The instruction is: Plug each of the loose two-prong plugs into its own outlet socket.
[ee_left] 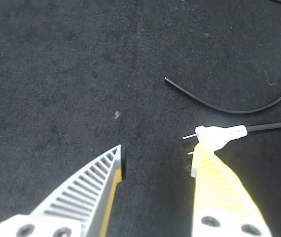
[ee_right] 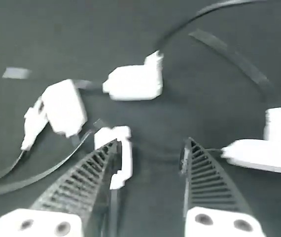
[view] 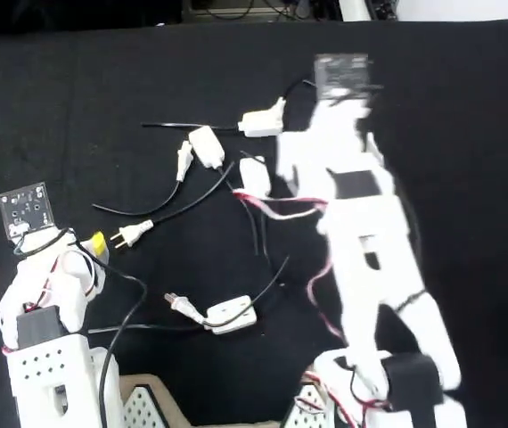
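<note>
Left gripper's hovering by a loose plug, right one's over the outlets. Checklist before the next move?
1. Left gripper open: ok.
2. Plug loose on the table, prongs free: ok.
3. Plug centred between left fingers: not ok, it lies at the yellow finger's tip.
4. Right gripper open: ok.
5. Nearest white piece centred in right gripper: not ok, it's beside one finger.
6. That piece is an outlet: cannot tell.

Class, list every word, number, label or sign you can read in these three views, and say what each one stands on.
No text can be read.
The white outlet sockets and the plugs bear no legible print.
Any marks on the circuit board at an arm's wrist are too small and blurred to read.
</note>
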